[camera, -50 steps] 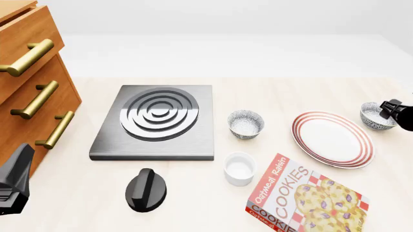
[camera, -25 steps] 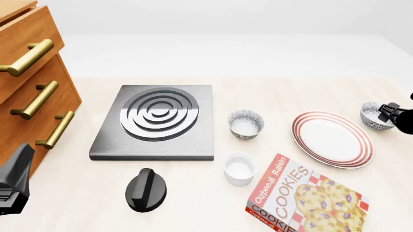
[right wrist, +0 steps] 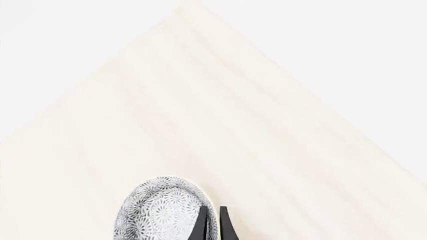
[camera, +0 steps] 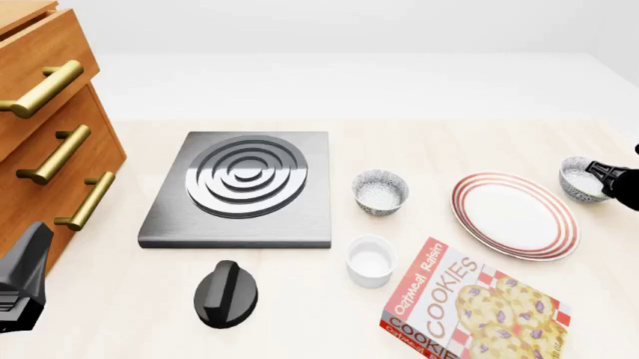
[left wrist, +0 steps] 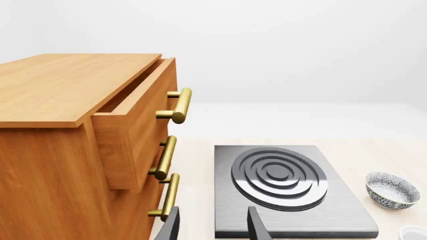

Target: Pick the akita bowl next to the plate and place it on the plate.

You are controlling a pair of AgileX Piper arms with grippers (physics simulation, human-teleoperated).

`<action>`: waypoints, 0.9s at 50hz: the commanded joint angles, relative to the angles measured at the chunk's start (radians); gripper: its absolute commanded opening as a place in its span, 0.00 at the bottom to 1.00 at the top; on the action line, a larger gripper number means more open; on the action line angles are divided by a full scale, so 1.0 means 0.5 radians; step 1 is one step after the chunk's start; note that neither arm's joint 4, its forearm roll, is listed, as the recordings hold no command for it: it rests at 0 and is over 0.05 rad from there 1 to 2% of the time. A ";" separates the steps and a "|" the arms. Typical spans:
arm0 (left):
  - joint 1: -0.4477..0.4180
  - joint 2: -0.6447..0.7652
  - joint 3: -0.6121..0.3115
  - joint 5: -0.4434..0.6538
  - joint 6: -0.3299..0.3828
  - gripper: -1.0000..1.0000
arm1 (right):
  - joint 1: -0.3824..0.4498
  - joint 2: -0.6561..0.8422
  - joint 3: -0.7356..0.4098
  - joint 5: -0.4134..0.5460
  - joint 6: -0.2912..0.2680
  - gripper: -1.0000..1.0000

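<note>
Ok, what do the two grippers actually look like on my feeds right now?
Both are matte black with no visible markings or cables. The left gripper shows two slim, flat, blade-like fingers; in the front view its body is a dark, angular block. The right gripper has the same thin black fingers, tapering to narrow tips, on a black rounded housing.

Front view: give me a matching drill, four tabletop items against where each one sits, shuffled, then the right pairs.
Things:
1. plate
2. cookie box
3. black knob
4. white ramekin

Places:
A. in front of the burner plate, nearer the arms
B. between the two speckled bowls, one on its left, the other at the right gripper
C. just left of the cookie box
D. near edge, below the plate

Pairs: 1-B, 2-D, 3-A, 4-C
</note>
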 commanded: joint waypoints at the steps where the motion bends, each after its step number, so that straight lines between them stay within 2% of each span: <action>1: 0.000 0.000 0.000 0.000 0.000 1.00 | 0.003 0.005 -0.002 0.009 0.005 0.00; 45: 0.000 0.000 0.000 0.000 0.000 1.00 | 0.048 -0.221 0.045 0.114 0.070 0.00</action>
